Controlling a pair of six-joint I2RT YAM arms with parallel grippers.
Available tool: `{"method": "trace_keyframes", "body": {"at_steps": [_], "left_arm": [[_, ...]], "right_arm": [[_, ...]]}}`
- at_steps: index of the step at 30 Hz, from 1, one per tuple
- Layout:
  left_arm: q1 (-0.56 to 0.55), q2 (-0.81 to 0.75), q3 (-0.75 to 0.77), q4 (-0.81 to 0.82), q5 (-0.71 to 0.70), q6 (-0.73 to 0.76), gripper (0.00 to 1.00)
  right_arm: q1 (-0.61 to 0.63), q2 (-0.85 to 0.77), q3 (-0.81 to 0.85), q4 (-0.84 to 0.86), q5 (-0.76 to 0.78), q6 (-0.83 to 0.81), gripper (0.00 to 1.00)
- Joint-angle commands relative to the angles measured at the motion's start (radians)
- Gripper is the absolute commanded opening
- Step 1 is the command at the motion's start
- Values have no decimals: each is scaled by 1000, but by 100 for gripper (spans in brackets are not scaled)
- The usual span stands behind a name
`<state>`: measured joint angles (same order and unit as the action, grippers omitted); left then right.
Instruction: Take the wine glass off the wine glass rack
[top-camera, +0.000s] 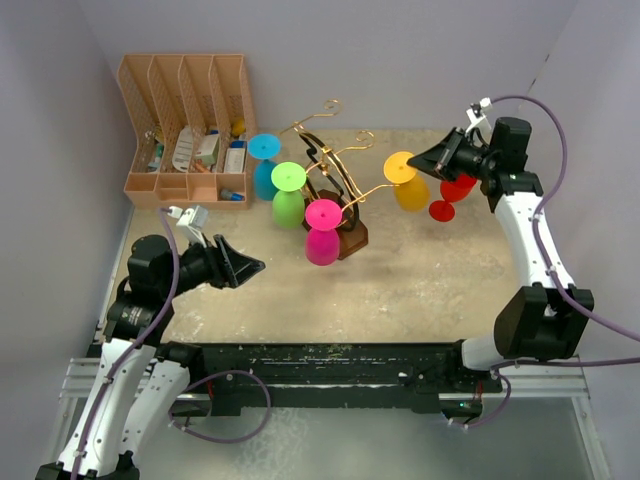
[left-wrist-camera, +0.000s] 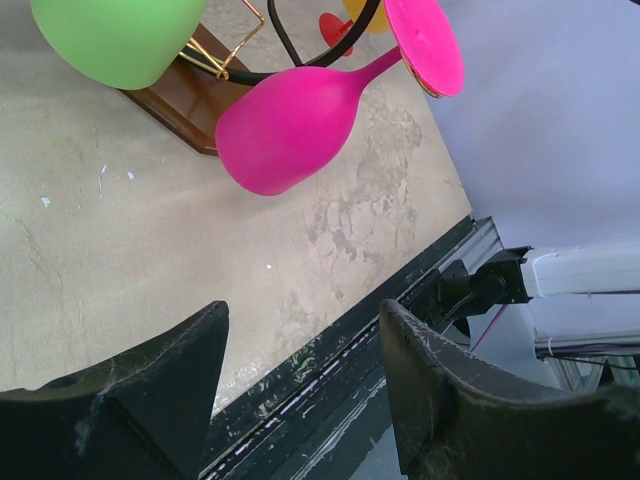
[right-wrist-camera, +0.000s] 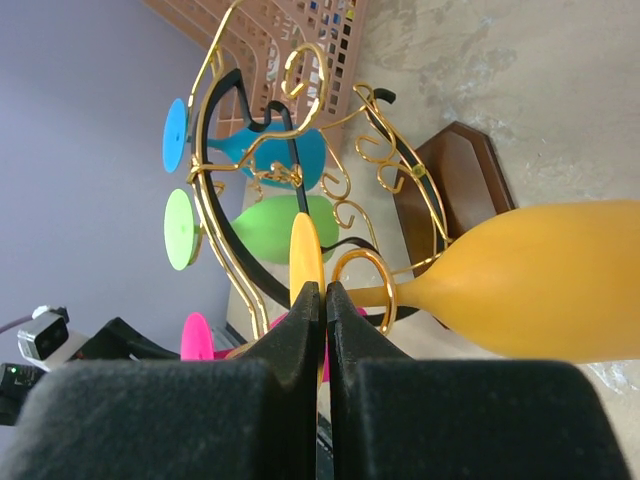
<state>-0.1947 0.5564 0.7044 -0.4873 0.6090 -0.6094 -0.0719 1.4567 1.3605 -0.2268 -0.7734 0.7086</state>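
Observation:
The wine glass rack (top-camera: 335, 175), gold wire on a brown wooden base (right-wrist-camera: 450, 190), stands mid-table. Yellow (top-camera: 410, 192), pink (top-camera: 322, 240), green (top-camera: 288, 200) and blue (top-camera: 265, 170) wine glasses hang upside down from its arms. My right gripper (top-camera: 420, 165) is at the rack's right arm. In the right wrist view it (right-wrist-camera: 322, 290) is shut on the thin foot of the yellow wine glass (right-wrist-camera: 540, 280), whose stem runs through a gold ring (right-wrist-camera: 362, 253). My left gripper (left-wrist-camera: 303, 310) hangs open and empty near the front left, short of the pink glass (left-wrist-camera: 290, 125).
A red wine glass (top-camera: 455, 195) stands on the table under my right arm. A tan slotted organiser (top-camera: 190, 130) with small items fills the back left corner. Walls close in on both sides. The black frame rail (top-camera: 330, 360) runs along the near edge.

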Motion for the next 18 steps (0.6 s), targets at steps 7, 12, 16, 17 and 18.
{"method": "trace_keyframes", "body": {"at_steps": [7,12,16,17,18], "left_arm": [[5,5,-8,45,8,-4,65],[5,5,-10,51,10,-6,65],[5,6,-10,52,11,-6,65],[5,5,-11,52,11,-6,65],[5,5,-11,51,10,-6,65]], "right_arm": [[-9,-31,-40,34,-101,-28,0],[-3,-37,-31,52,-153,-21,0],[19,-30,-12,58,-184,-5,0],[25,-25,-8,61,-189,0,0],[34,-19,-7,72,-194,6,0]]}}
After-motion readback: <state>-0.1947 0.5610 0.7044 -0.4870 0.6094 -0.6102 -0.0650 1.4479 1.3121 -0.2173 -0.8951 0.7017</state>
